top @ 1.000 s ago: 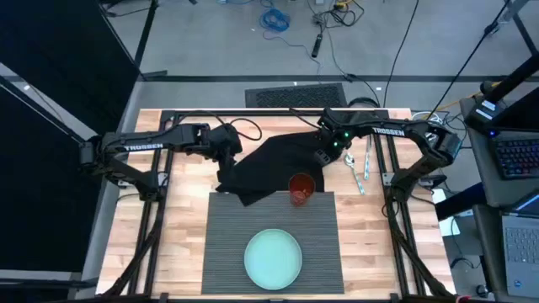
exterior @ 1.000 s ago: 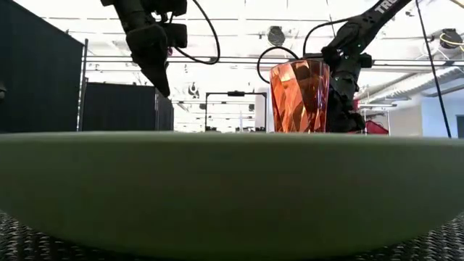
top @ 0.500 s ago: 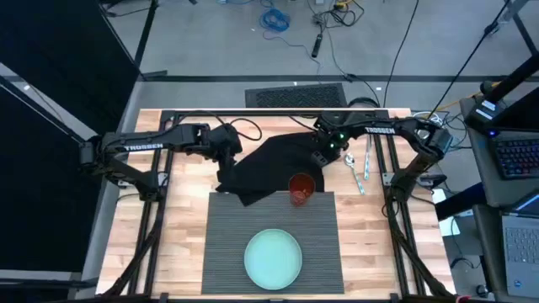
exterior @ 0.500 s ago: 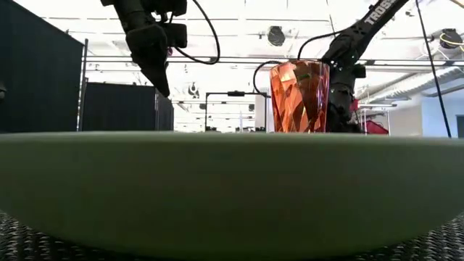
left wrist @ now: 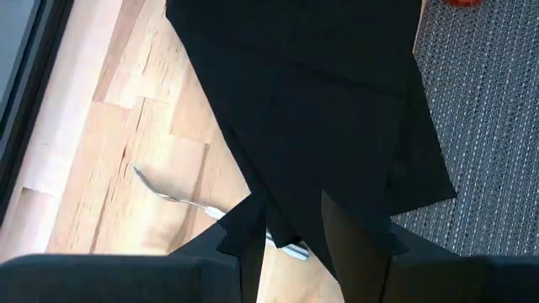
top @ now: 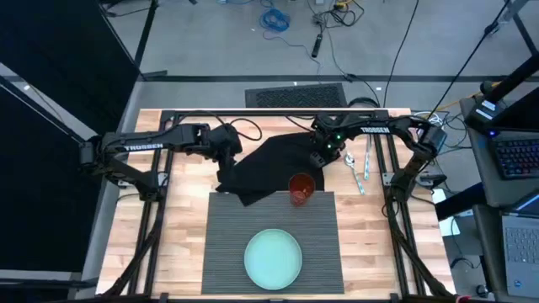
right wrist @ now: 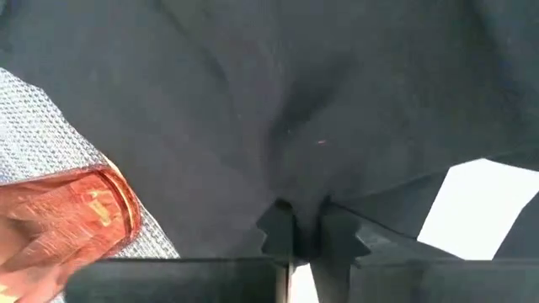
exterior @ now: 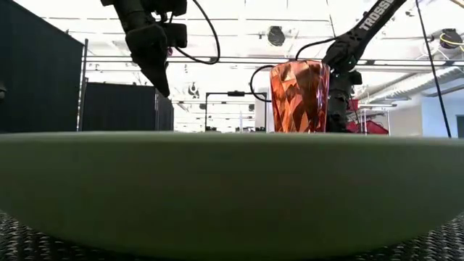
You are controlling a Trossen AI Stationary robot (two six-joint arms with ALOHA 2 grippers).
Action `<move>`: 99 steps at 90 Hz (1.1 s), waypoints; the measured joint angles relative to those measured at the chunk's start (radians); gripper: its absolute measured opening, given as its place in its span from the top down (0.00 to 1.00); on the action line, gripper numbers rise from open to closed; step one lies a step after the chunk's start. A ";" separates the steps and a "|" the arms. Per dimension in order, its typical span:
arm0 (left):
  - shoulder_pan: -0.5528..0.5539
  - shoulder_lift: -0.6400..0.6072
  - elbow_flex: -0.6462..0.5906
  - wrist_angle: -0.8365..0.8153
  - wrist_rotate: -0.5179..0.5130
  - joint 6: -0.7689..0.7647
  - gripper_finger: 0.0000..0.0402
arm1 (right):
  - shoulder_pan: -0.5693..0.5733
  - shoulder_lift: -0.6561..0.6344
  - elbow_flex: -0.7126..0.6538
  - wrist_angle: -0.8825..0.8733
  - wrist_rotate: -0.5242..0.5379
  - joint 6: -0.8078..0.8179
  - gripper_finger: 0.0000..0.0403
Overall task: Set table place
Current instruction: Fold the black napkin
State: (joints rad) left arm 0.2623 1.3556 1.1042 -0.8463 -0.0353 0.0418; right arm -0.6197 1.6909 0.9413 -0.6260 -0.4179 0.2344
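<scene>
Ribbed dark grey placemat lies flat at the tabletop's near-edge centre, carrying a round pale green plate and a faceted orange tumbler at its far edge. Limp black cloth napkin overlaps its far-left corner. Left gripper is open and right gripper pinches the napkin.

The right gripper, pinching the black napkin, slid a little toward the tabletop's left edge.

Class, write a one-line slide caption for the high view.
The right end effector grips the black napkin behind the placemat, plate and orange cup.
</scene>
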 joint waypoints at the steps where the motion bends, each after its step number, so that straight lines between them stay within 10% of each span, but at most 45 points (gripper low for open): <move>1: 0.000 0.000 0.000 0.000 0.000 0.000 0.74 | 0.000 0.000 0.000 0.000 0.000 0.000 0.98; 26: 0.000 0.000 0.000 0.000 0.000 0.000 0.74 | -0.018 -0.094 0.010 -0.039 0.013 -0.001 1.00; 50: 0.008 0.000 0.000 0.003 0.001 0.026 0.74 | -0.123 -0.124 0.102 -0.129 0.282 -0.107 1.00; 99: 0.007 0.000 0.000 -0.001 0.029 -0.037 0.74 | -0.184 -0.050 0.124 -0.134 0.291 -0.155 0.93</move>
State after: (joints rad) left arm 0.2694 1.3556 1.1038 -0.8470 -0.0061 0.0044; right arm -0.8037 1.6411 1.0658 -0.7595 -0.1274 0.0798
